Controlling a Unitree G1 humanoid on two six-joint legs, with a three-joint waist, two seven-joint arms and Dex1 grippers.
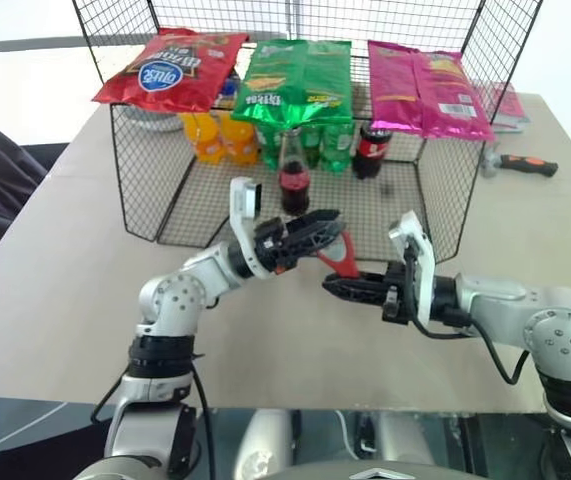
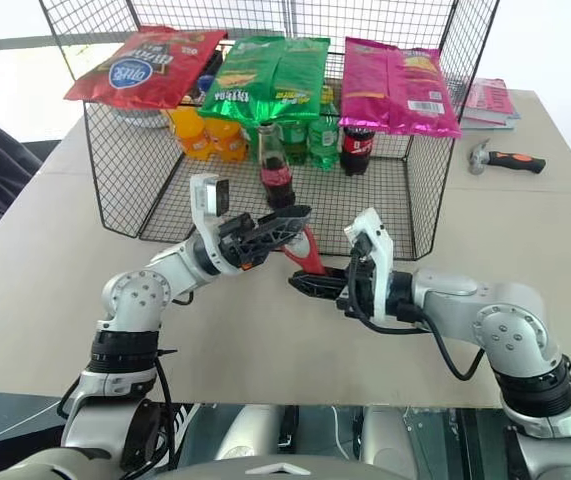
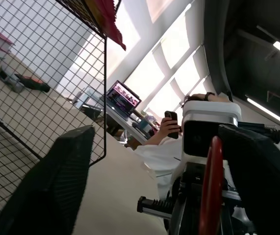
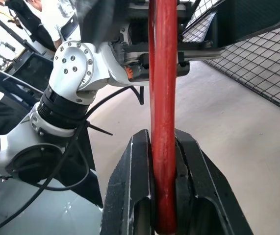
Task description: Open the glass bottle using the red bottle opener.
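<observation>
The glass bottle [image 1: 294, 180], with dark liquid and a red label, stands upright inside the wire basket [image 1: 155, 190] near its open front. In front of the basket the red bottle opener [image 1: 343, 256] is held above the table. My right gripper [image 1: 333, 285] is shut on its lower end; in the right wrist view the opener [image 4: 163, 98] is clamped between both fingers [image 4: 130, 196]. My left gripper [image 1: 333, 225] is open around the opener's upper end. In the left wrist view the opener [image 3: 211, 191] lies close to one of the spread fingers [image 3: 262, 166].
Red, green and pink snack bags [image 1: 295, 80] lie on the basket's upper shelf. Orange bottles [image 1: 220, 135], green bottles [image 1: 325, 145] and a squat dark cola bottle [image 1: 370, 150] stand behind the glass bottle. A hammer [image 1: 525, 163] lies at the table's right. A person holding a phone [image 3: 171, 122] sits nearby.
</observation>
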